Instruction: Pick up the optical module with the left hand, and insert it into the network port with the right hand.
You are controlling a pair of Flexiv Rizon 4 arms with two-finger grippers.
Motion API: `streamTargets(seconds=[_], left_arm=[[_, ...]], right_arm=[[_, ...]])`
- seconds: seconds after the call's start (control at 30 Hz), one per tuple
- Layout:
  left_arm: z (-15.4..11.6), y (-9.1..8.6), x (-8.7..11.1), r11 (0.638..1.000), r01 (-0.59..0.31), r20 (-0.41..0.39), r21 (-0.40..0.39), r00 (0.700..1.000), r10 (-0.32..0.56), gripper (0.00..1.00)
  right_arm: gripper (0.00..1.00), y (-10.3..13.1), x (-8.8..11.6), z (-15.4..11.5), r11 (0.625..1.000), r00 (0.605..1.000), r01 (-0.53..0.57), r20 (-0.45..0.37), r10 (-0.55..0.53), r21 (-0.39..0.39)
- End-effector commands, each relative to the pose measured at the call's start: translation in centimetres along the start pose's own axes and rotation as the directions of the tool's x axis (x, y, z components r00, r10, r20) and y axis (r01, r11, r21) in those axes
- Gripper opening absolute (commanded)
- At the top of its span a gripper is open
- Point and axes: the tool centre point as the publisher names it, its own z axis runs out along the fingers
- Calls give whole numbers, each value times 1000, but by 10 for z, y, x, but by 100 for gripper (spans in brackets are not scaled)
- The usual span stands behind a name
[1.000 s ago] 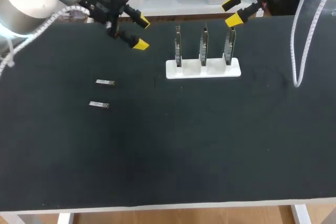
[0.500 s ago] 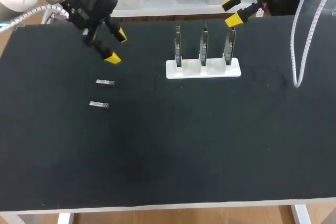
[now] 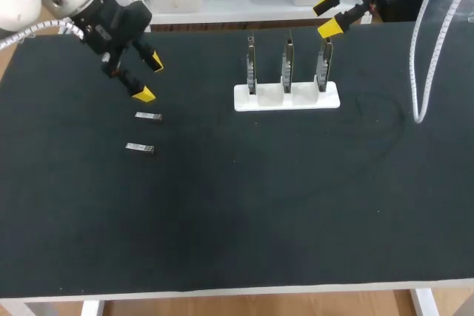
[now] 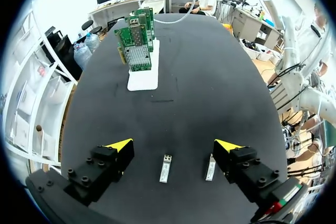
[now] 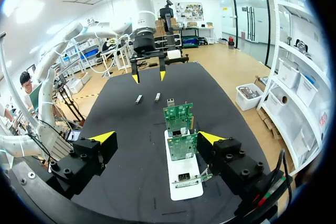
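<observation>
Two small silver optical modules lie on the black table at the left: one point(image 3: 148, 116) farther back, one point(image 3: 139, 148) nearer the front. In the left wrist view one module point(image 4: 166, 168) lies between my open fingers and the other point(image 4: 210, 167) just beside the right fingertip. My left gripper point(image 3: 145, 78) hovers open just behind the modules. A white stand point(image 3: 286, 97) holds three upright green network cards point(image 3: 286, 64) with ports; the right wrist view has them point(image 5: 181, 139) directly ahead. My right gripper point(image 3: 329, 16) hangs open behind the stand's right end, holding nothing.
A white cable point(image 3: 424, 57) hangs down over the table's right side from my right arm. The black table point(image 3: 252, 205) spreads wide in front of the stand and modules.
My left gripper has swung left and forward, from behind the table's middle-left to just behind the two modules. The right arm has kept still.
</observation>
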Motion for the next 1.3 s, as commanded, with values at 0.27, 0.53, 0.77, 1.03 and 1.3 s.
streamTargets(seconds=[0.27, 0.53, 0.77, 1.03, 1.3], left_arm=[[-1, -7, 2, 1000, 23, 24, -21, 999, -23, 100], [6, 0, -13, 995, -9, -131, -95, 991, -3, 100], [21, -7, -19, 982, -133, -424, -136, 903, 64, 100], [22, -18, 4, 987, -91, -439, -131, 898, 24, 100], [24, -21, 17, 991, -38, -467, -125, 884, -25, 100]], right_arm=[[100, -1, 0, 0, 1000, 1000, -1, -1, 1, 0], [100, -1, 0, 0, 1000, 1000, -1, -1, 1, 0], [100, -1, 0, 0, 1000, 1000, -1, -1, 1, 0], [100, -1, 0, 0, 1000, 1000, -1, -1, 1, 0], [100, -1, 0, 0, 1000, 1000, -1, -1, 1, 0]])
